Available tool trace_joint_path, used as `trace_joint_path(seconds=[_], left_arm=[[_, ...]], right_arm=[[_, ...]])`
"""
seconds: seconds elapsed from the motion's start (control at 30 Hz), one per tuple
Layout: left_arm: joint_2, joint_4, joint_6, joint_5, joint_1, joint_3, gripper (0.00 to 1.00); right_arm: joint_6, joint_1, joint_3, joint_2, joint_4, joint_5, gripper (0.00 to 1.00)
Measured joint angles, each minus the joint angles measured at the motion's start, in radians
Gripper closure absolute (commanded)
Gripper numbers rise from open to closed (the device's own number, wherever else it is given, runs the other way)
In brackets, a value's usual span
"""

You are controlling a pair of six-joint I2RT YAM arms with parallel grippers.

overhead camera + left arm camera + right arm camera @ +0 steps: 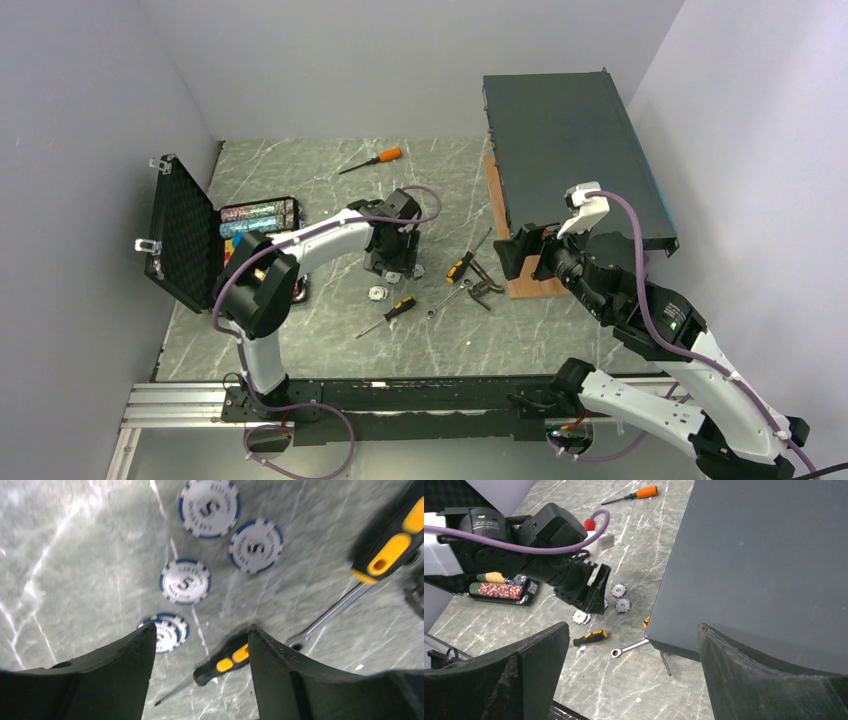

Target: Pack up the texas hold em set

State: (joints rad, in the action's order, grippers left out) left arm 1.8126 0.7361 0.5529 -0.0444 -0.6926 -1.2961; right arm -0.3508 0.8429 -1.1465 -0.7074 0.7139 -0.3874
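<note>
The small black case (185, 235) stands open at the left, foam lid upright, with rows of coloured chips (258, 215) in its base. Several blue-and-white chips marked 5 lie loose on the marble table: three singles (209, 506), (256, 546), (185, 581) and a small stack (167, 630). My left gripper (200, 635) is open and empty, hovering just above them, the stack beside its left finger. It shows in the top view (392, 262) too. My right gripper (631, 627) is open and empty, raised by the near corner of the large dark box.
The large dark flat box (575, 160) fills the back right, resting on a wooden block (520, 285). A small yellow-handled screwdriver (225, 662), a larger one (390, 550) and a wrench (325, 617) lie among the chips. An orange screwdriver (372, 160) lies at the back.
</note>
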Motion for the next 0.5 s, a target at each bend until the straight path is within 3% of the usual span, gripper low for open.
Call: trace_joint_path(seconds=[0.3, 0.5], left_arm=[[0.118, -0.011, -0.036, -0.027, 0.0, -0.077, 0.33], [0.164, 0.0, -0.058, -0.056, 0.0, -0.096, 0.4]], right_arm=[[0.0, 0.0, 0.0, 0.003, 0.0, 0.0, 0.0], [0.001, 0.0, 0.0, 0.001, 0.001, 0.0, 0.0]])
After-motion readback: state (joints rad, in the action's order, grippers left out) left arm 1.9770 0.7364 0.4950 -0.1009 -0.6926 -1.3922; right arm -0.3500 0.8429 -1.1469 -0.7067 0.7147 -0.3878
